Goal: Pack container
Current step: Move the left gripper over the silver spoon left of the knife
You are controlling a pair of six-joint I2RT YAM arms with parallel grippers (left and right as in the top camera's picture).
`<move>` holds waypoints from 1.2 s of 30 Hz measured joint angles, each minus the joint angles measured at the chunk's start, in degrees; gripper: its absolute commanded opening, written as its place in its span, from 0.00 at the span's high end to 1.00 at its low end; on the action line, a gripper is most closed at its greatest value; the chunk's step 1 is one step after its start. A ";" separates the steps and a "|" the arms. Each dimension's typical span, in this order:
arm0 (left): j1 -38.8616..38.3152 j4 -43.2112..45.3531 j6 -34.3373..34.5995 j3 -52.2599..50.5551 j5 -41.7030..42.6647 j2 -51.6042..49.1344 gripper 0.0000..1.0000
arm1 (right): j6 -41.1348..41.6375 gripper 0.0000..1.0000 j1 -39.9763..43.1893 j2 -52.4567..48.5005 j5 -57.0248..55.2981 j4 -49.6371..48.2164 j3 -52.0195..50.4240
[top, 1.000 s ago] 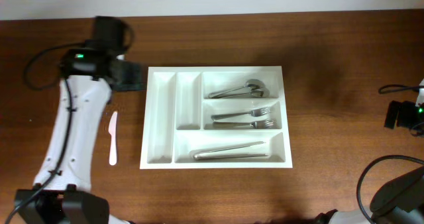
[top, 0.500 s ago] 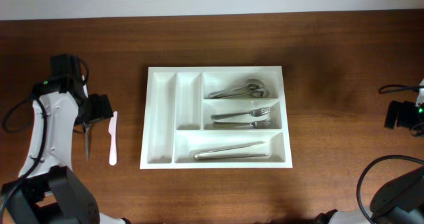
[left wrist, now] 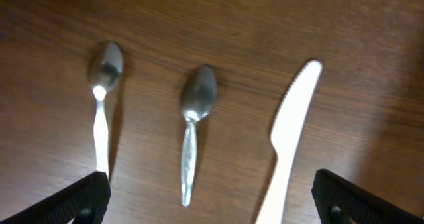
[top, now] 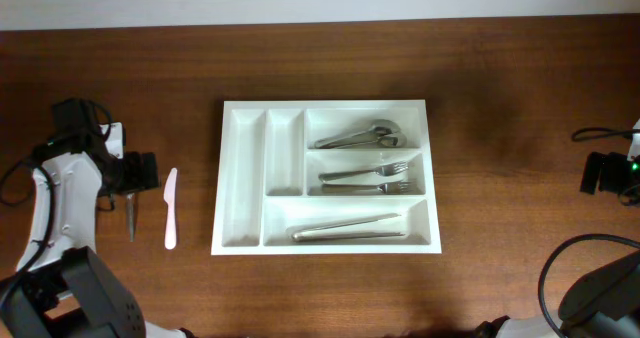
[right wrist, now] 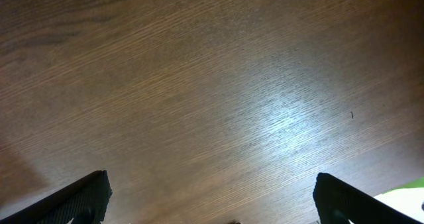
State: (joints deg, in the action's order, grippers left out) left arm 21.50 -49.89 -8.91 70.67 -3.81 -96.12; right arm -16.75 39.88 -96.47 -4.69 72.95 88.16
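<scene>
**Tray in the middle, both pincers released**

The container (top: pixel 243 178), a big white tray, lies flat in the middle of the dark wooden surface (top: pixel 500 68), its long sides running left to right. In its upper right compartment lie metal spoons (top: pixel 360 136), bowls toward the right. The compartment below holds two forks (top: pixel 368 179), tines to the right. In the long bottom compartment lie slim metal pieces (top: pixel 348 228); I cannot make out for sure what they are.

The left pincer (left wrist: pixel 213 199) hovers over the surface well to the left of the tray, its fingers spread wide with nothing between them. Beneath it three loose pieces lie side by side on the wood, apart from one another. One metal spoon (left wrist: pixel 103 111) is on the left in the wrist view and a second spoon (left wrist: pixel 193 124) is in the middle. A white plastic knife (left wrist: pixel 288 131) with a serrated edge is on the right. From above, the knife sits between the left arm and the tray's left wall, touching neither.

The right pincer (right wrist: pixel 213 201) is far off at the right edge, also spread wide and gripping nothing, with only bare wood under it.
</scene>
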 measured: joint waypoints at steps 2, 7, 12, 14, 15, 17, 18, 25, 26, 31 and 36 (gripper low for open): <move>1.25 -0.35 -0.81 0.00 0.28 -0.04 0.01 | -0.02 0.01 0.00 0.00 0.00 0.00 0.00; 3.28 -0.94 -2.82 0.00 0.44 -1.55 0.01 | -0.02 0.01 0.00 0.00 0.00 0.00 0.00; 3.34 -2.05 -5.03 -0.09 1.05 -4.63 0.01 | -0.04 0.01 0.00 0.00 0.00 0.00 0.00; 3.34 -2.14 -5.31 -0.33 1.77 -5.44 0.01 | -0.02 0.01 0.00 0.00 0.00 0.00 0.00; 3.34 -2.14 -5.49 -0.55 2.14 -5.88 0.01 | -0.04 0.01 0.00 0.00 0.00 0.00 0.00; 3.34 -2.12 -5.75 -1.01 2.62 -6.60 0.01 | -0.02 0.01 0.00 0.00 0.00 0.00 0.00; 3.34 -1.95 -5.95 -1.31 2.86 -6.97 0.01 | 0.00 0.01 0.00 0.00 0.00 0.00 0.00; 3.34 0.11 -6.60 -3.15 3.43 -8.52 0.01 | -0.04 0.01 0.00 0.00 0.00 0.00 0.00; 3.34 0.35 -6.60 -3.41 3.43 -8.52 0.01 | 0.00 0.01 0.00 0.00 0.00 0.00 0.00; 3.41 1.20 -6.60 -3.89 3.45 -8.52 0.01 | -0.04 0.01 0.00 0.00 0.00 0.00 0.00; 4.42 1.31 -6.64 -3.89 3.48 -8.52 0.01 | -0.02 0.01 0.00 0.00 0.00 0.00 0.00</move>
State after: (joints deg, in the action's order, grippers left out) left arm 25.91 -48.58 -15.55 66.78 -0.34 -104.64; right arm -16.78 39.88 -96.47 -4.69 72.95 88.16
